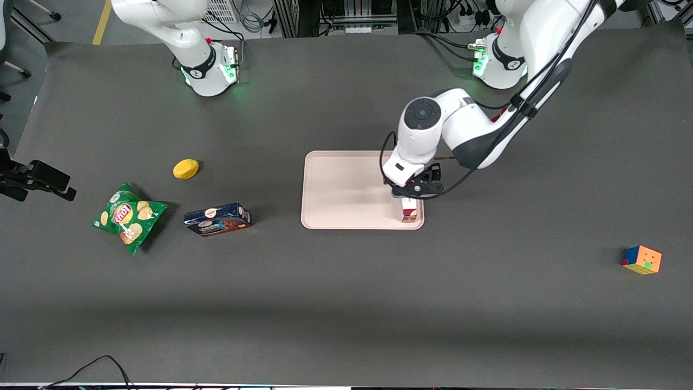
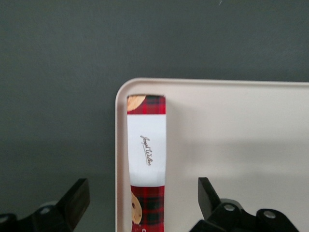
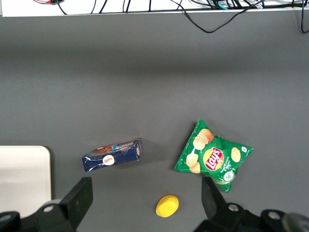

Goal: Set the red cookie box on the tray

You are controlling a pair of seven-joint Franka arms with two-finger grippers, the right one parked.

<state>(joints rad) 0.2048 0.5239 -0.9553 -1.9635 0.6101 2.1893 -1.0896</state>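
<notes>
So the red cookie box [image 2: 147, 164] is already lying flat inside the tray [image 1: 346, 189], tucked right along one short edge at the corner nearest the front camera. The gripper [image 1: 416, 189] hangs just above it with jaws spread wide, holding nothing. My worry: the box hugs the low rim, so if a finger [image 2: 207, 193] clips it on the way up, it could tip onto the surface [image 1: 487, 303].
</notes>
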